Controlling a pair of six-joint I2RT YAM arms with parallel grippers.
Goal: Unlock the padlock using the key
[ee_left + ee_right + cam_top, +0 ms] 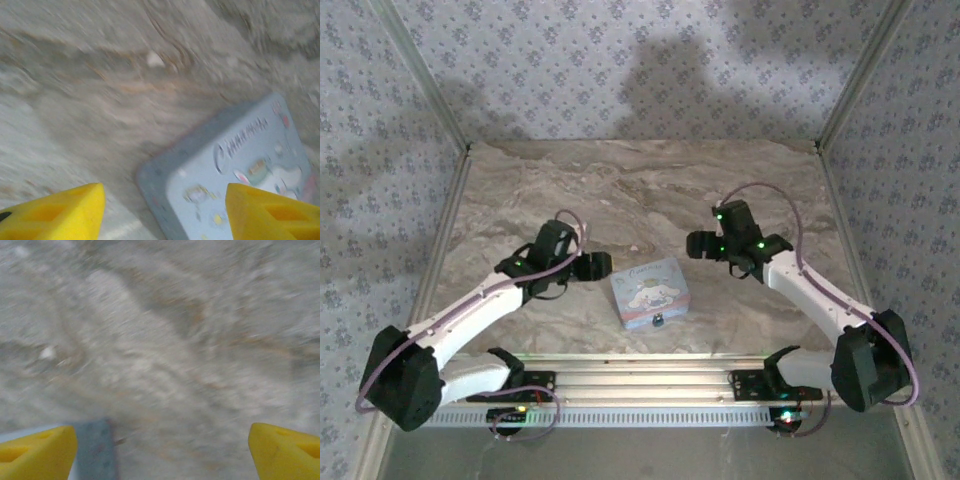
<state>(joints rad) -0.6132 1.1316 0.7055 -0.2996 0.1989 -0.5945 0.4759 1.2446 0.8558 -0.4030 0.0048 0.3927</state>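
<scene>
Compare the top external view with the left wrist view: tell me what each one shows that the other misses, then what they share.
Top external adds both arms, the left claw and right claw on either side of the light-blue cartoon tin, and the small dark padlock at its near edge. Left wrist adds yellow fingertips, spread apart. Both show the tin, with its cursive lettering, on the marbled table.
</scene>
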